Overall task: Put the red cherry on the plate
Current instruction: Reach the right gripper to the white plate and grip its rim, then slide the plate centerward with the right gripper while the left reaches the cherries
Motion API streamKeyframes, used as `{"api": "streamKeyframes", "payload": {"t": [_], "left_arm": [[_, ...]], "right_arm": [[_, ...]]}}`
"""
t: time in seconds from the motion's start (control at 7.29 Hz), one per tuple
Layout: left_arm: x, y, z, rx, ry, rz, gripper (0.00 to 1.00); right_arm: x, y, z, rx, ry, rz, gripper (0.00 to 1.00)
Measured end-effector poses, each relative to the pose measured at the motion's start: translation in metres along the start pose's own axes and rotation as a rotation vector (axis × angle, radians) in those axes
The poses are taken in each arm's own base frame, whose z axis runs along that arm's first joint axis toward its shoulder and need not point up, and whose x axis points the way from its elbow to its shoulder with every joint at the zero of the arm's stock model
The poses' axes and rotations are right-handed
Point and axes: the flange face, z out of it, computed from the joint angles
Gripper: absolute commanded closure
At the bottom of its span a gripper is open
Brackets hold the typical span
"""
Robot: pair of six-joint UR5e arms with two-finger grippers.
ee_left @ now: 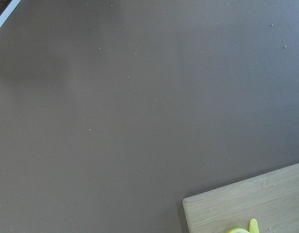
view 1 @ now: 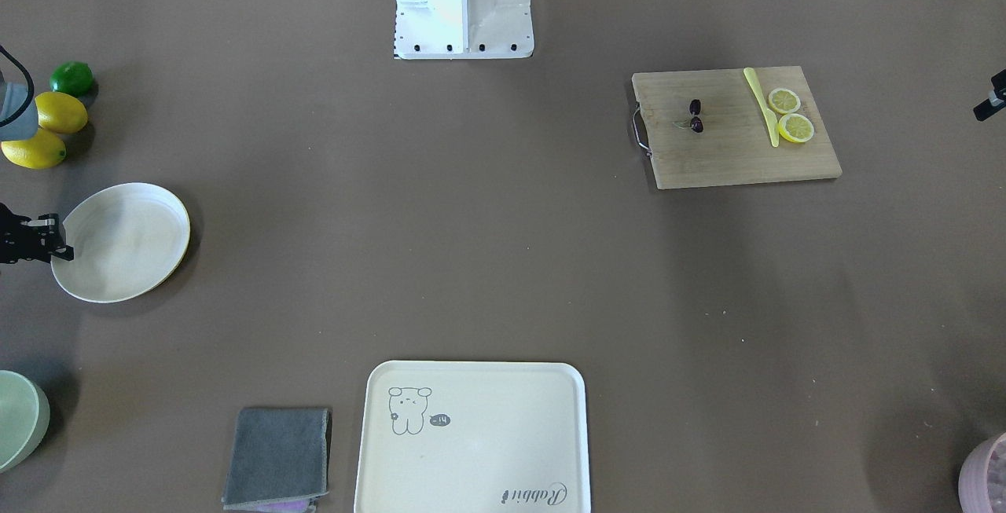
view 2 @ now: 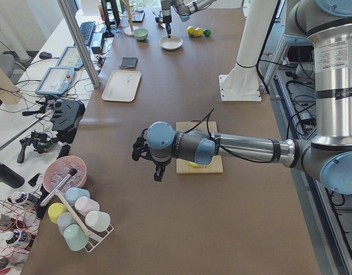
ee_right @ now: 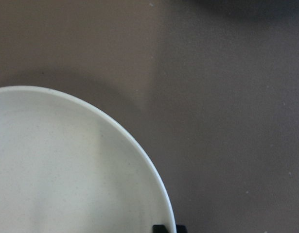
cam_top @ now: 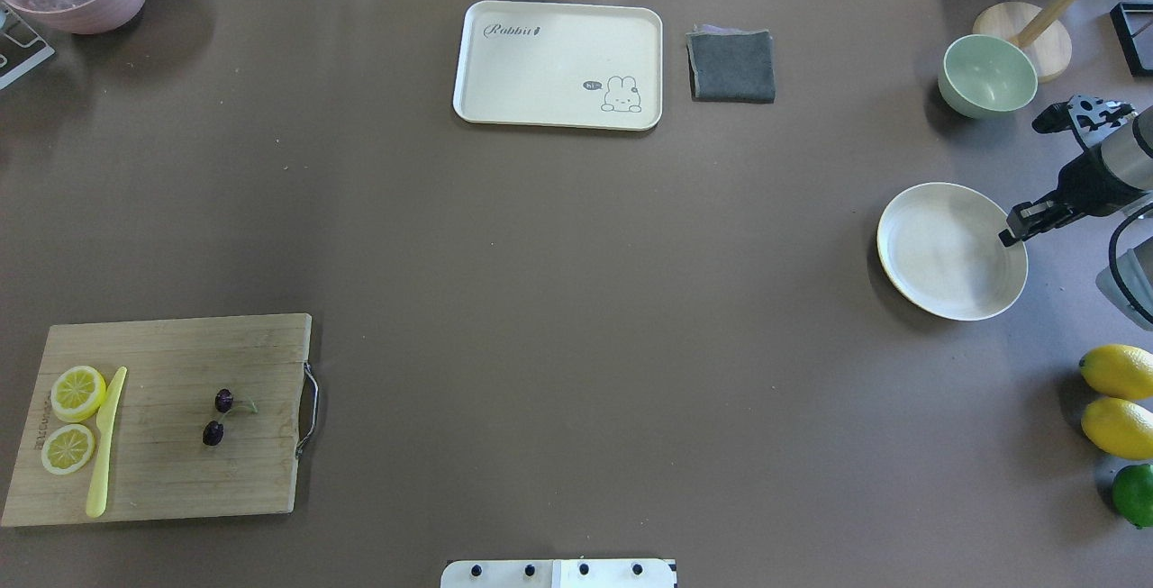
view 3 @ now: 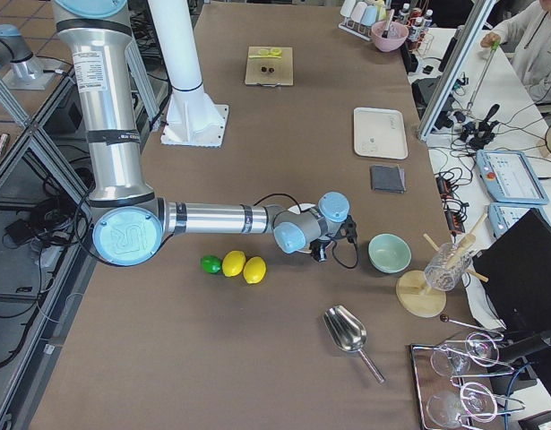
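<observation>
Right gripper [cam_top: 1011,234] pinching rim of round cream-white plate [cam_top: 937,259]; left gripper [view 2: 158,172] state unclear. Tiny dark maroon cherry pair [cam_top: 213,433] unpicked; probably needs a fine pinch next.

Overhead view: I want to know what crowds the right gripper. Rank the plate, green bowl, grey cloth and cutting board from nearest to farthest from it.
1. Plate: the right gripper is at its right rim.
2. Green bowl: beyond the plate, far right.
3. Grey cloth: far edge, right of centre.
4. Cutting board: near left corner.
</observation>
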Motion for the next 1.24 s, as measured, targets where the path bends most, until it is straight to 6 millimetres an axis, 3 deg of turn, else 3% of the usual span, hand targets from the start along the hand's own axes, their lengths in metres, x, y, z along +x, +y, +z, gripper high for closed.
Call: {"api": "streamKeyframes", "payload": {"t": [0.27,0.41,0.55,0.82,0.96,1.1,1.24], "left_arm": [[0.000,-0.002,0.000,0.000,0.000,0.001,0.03],[0.001,-0.004,0.001,0.001,0.001,0.006,0.03],[0.004,-0.006,0.002,-0.001,0.003,0.016,0.03],[0.021,-0.015,0.010,0.007,0.011,0.021,0.03],[0.042,-0.025,0.014,0.032,0.013,-0.034,0.02],[0.072,-0.034,0.030,0.050,-0.009,-0.089,0.02],[0.108,-0.036,0.059,0.065,-0.042,-0.122,0.02]], "right_arm": [[-0.022,-0.019,-0.008,0.019,-0.020,0.018,1.00],[-0.054,-0.036,-0.013,0.034,-0.043,0.056,1.00],[-0.104,-0.049,-0.014,0.041,-0.077,0.096,1.00],[-0.232,-0.053,-0.013,0.050,-0.149,0.190,1.00],[-0.304,-0.042,-0.006,0.067,-0.171,0.233,1.00],[-0.369,-0.028,0.003,0.088,-0.195,0.271,1.00],[-0.427,-0.015,0.013,0.105,-0.222,0.304,1.00]]}}
